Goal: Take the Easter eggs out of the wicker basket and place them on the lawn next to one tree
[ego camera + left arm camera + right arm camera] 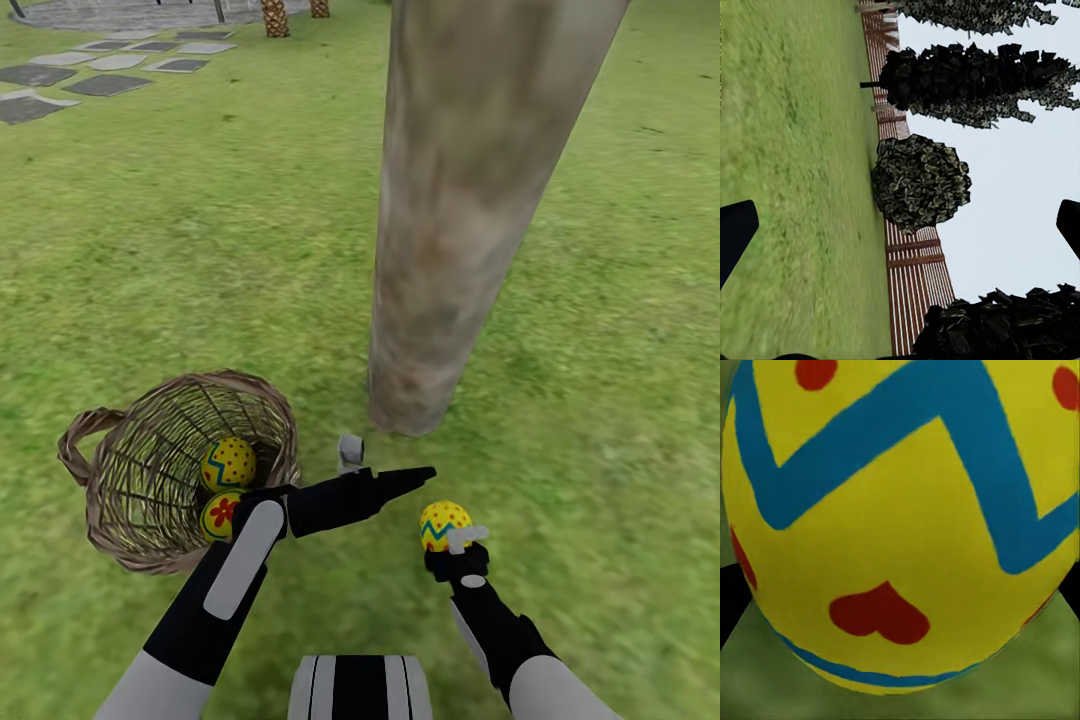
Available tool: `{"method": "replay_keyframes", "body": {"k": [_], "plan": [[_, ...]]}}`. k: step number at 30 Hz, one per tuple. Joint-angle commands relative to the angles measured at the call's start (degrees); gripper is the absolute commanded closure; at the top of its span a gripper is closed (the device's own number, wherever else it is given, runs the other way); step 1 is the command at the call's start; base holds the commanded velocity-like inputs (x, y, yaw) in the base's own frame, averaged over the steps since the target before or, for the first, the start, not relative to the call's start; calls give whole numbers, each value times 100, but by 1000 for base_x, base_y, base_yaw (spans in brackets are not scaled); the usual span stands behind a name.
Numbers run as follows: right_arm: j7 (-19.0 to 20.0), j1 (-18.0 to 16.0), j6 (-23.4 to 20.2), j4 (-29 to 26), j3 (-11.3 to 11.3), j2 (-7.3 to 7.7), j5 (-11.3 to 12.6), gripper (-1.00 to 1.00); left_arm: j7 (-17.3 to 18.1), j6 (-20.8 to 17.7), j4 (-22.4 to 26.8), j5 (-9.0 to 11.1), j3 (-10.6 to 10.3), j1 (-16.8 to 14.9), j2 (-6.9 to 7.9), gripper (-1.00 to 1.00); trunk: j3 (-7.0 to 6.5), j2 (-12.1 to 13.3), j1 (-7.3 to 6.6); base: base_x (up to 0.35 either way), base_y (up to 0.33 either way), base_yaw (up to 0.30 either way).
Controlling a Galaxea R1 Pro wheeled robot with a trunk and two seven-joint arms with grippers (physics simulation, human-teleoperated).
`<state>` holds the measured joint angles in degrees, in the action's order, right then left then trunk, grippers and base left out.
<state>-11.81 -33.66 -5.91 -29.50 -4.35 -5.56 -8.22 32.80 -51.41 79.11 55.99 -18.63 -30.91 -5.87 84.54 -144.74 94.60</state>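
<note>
Right gripper (452, 545), lower right of centre: jaws pinching a yellow egg with blue zigzag (443, 522). Thick pale mottled tree trunk (460, 200) centre. Brown wicker basket (150, 470), lower left, holds two eggs. Left gripper (385, 468): jaws spread, empty.

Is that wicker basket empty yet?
No. The round brown wicker basket holds two yellow painted eggs, one above the other.

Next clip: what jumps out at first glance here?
The thick pale tree trunk rises from the lawn mid-frame. Near its base, the right claw grips a yellow egg with a blue zigzag. To the left, the wicker basket holds two more eggs, beside the open left claw.
</note>
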Motion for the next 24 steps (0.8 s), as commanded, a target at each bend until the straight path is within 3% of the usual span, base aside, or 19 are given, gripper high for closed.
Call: {"method": "replay_keyframes", "body": {"k": [1, 24], "plan": [[-33, 0, -59, -11, -23, 2, -59, -100, 8, -30, -1, 8, 3, -2, -2, -100, 3, -1, -1, 0, 0, 0], [-14, 0, -62, -12, -31, 2, -55, -100, 7, -9, -10, 8, 8, -2, 5, -100, 3, -1, -1, 0, 0, 0]]}}
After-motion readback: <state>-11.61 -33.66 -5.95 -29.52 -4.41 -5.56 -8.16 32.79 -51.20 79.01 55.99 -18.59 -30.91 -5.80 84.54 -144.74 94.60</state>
